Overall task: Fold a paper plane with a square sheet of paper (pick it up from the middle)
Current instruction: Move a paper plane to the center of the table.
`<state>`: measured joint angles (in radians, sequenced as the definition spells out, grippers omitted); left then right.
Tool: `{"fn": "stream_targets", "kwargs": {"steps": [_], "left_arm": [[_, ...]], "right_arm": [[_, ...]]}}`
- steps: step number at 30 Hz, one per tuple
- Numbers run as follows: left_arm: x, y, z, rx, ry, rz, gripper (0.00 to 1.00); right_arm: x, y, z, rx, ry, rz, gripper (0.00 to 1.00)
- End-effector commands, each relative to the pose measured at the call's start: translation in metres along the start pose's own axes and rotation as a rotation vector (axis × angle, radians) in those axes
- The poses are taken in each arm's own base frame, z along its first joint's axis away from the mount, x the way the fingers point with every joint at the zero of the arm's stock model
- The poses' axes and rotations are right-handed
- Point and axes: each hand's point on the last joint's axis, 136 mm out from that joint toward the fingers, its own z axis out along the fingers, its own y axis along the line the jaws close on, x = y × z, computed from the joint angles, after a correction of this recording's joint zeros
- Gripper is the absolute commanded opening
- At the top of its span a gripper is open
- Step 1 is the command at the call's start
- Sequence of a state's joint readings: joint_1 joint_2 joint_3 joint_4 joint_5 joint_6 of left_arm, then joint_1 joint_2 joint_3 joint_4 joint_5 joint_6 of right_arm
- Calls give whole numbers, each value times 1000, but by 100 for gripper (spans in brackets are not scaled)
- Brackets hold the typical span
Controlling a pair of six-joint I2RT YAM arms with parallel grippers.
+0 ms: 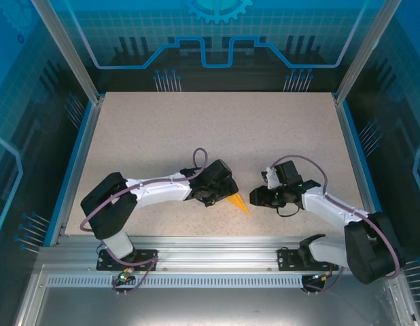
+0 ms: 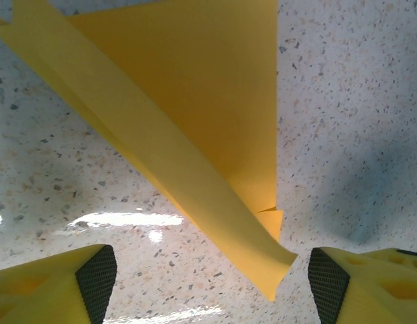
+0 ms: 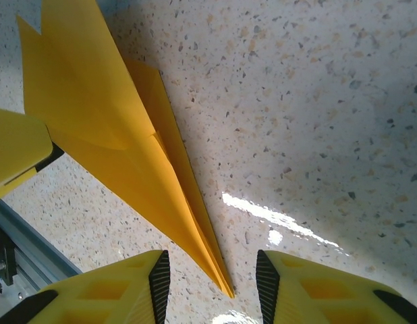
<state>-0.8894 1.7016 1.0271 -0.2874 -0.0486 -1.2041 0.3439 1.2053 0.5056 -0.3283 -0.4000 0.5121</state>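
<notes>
The paper plane (image 1: 238, 202), a narrow orange-yellow dart, lies on the speckled table (image 1: 217, 129) near its front edge, between my two grippers. My left gripper (image 1: 222, 195) is at the plane's wide end. In the left wrist view the left gripper (image 2: 212, 280) stands open and wide, and a raised flap of the plane (image 2: 195, 121) reaches down between its fingertips (image 2: 95, 278) without touching them. My right gripper (image 1: 259, 198) is at the pointed end. In the right wrist view the right gripper (image 3: 213, 283) is open, and the plane's (image 3: 121, 148) tip lies between the pads, clear of both.
An aluminium rail (image 1: 210, 248) runs along the table's near edge, close behind both grippers, and its corner shows in the right wrist view (image 3: 19, 236). Blue frame edges and see-through walls bound the table. A left finger (image 3: 16, 152) shows beside the plane's wide end.
</notes>
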Motion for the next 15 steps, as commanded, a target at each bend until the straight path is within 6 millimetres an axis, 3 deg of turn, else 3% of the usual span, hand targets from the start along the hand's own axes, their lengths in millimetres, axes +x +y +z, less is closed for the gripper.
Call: {"fn": "stream_targets", "kwargs": {"steps": [1, 5, 15], "left_arm": [[2, -6, 1, -10, 9, 16, 76], [3, 0, -2, 3, -5, 14, 57], [4, 14, -17, 79, -49, 26, 20]], "right_arm": [[2, -3, -1, -4, -5, 15, 42], [2, 0, -2, -15, -3, 16, 42], [-3, 5, 0, -30, 0, 10, 42]]}}
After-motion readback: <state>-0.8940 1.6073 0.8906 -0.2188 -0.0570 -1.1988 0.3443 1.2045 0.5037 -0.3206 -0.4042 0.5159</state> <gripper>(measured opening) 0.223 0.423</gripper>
